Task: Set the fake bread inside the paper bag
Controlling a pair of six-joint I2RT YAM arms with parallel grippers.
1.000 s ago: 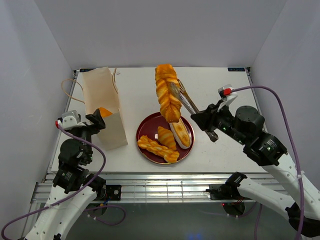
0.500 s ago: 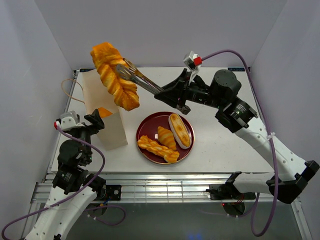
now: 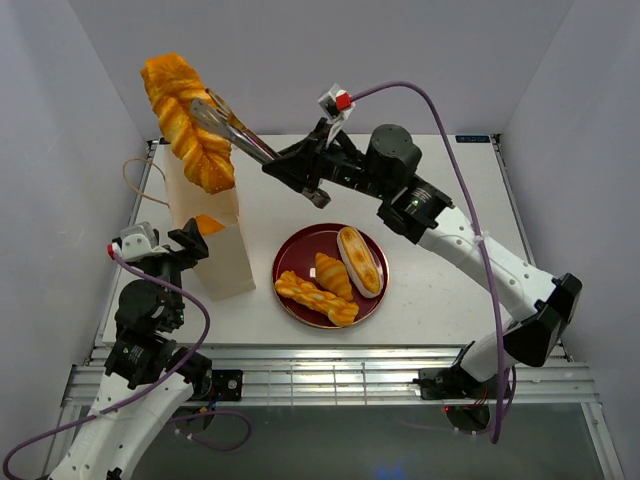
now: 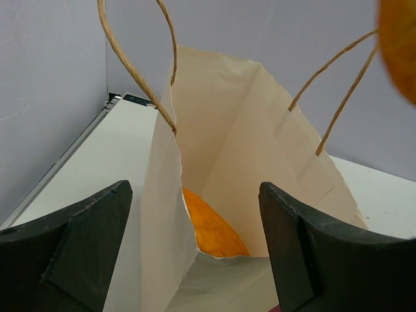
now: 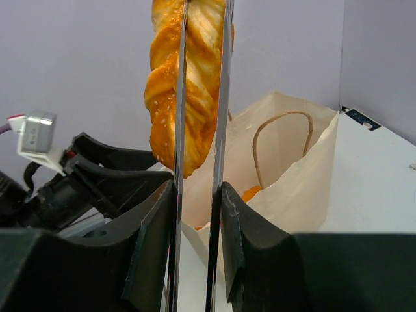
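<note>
A long braided fake bread (image 3: 185, 120) hangs in metal tongs (image 3: 235, 130) high above the mouth of the paper bag (image 3: 215, 250). My right gripper (image 3: 303, 178) is shut on the tongs' handles. In the right wrist view the braid (image 5: 188, 84) sits between the tong arms (image 5: 221, 130) over the bag (image 5: 292, 169). My left gripper (image 4: 194, 188) stands open at the bag's near side, its fingers apart from the paper. One orange bread (image 4: 211, 227) lies inside the bag (image 4: 240, 130). A striped loaf (image 3: 360, 260), a croissant (image 3: 330, 272) and a second braid (image 3: 315, 297) lie on the plate.
The dark red plate (image 3: 290, 262) sits mid-table, right of the bag. The bag's string handles (image 4: 130, 71) stand up and one loops out to the left (image 3: 130, 180). White walls close in the table on three sides.
My right arm has swung the tongs and the braid left and upward, from over the plate to over the bag. The left gripper has stayed in place.
</note>
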